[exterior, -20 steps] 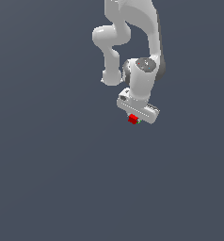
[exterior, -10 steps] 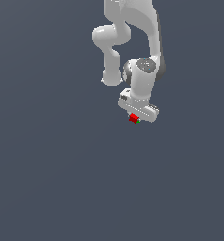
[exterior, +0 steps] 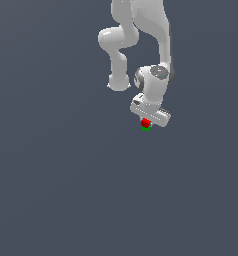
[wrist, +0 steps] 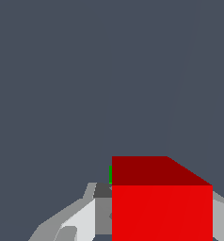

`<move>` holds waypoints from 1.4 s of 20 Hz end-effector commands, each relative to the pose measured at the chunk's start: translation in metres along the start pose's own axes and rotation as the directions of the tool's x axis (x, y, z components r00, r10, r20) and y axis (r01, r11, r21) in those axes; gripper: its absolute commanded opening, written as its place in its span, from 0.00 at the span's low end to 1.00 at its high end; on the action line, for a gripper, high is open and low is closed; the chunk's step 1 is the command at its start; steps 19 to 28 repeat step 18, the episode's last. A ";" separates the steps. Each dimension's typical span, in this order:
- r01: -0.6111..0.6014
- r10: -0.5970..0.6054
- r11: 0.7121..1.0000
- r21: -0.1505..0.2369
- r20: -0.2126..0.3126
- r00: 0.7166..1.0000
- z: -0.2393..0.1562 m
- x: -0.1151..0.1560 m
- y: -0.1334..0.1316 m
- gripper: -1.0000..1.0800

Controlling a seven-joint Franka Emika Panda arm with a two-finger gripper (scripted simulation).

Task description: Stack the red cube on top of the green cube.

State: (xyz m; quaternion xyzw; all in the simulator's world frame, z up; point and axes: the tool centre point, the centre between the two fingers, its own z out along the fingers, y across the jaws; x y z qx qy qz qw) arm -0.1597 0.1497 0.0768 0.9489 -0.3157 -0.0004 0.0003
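Here the white two-fingered tool (exterior: 146, 121) hangs low from the pale grey robot arm (exterior: 141, 45), its broad white body tilted a little in the exterior view. In the wrist view the small bright red plain cube (wrist: 162, 207) sits between the tool's fingers (wrist: 78, 221), one light grey finger showing on one side of it and a sliver of the other on the far side; the tool appears to be pinching the red cube, though where the pads meet its faces is hidden by the cube itself. In the exterior view the red cube (exterior: 145, 122) shows just under the tool's body. Directly beneath it, a thin edge of the small bright green plain cube (exterior: 146, 128) peeks out; the red cube lies over the green one, but whether the two touch cannot be told. In the wrist view only a narrow green strip (wrist: 110, 174) shows beside the red cube's upper edge. Around them spreads the flat, dark slate-grey desk (exterior: 66, 190).
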 end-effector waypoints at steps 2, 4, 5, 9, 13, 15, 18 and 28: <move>-0.001 0.001 1.000 0.001 -0.001 1.000 0.010 -0.015 0.001 0.00; -0.001 0.001 1.000 0.001 -0.001 1.000 0.013 -0.020 0.001 0.00; -0.001 0.001 1.000 0.001 -0.001 1.000 0.014 -0.022 0.001 0.00; -0.001 0.001 1.000 0.001 -0.001 1.000 0.016 -0.024 0.001 0.96; -0.001 0.001 1.000 0.001 -0.001 1.000 0.016 -0.024 0.001 0.96; -0.001 0.001 1.000 0.001 -0.001 1.000 0.016 -0.024 0.001 0.96; -0.001 0.001 1.000 0.001 -0.001 1.000 0.016 -0.024 0.001 0.96; -0.001 0.001 1.000 0.001 -0.001 1.000 0.016 -0.024 0.001 0.96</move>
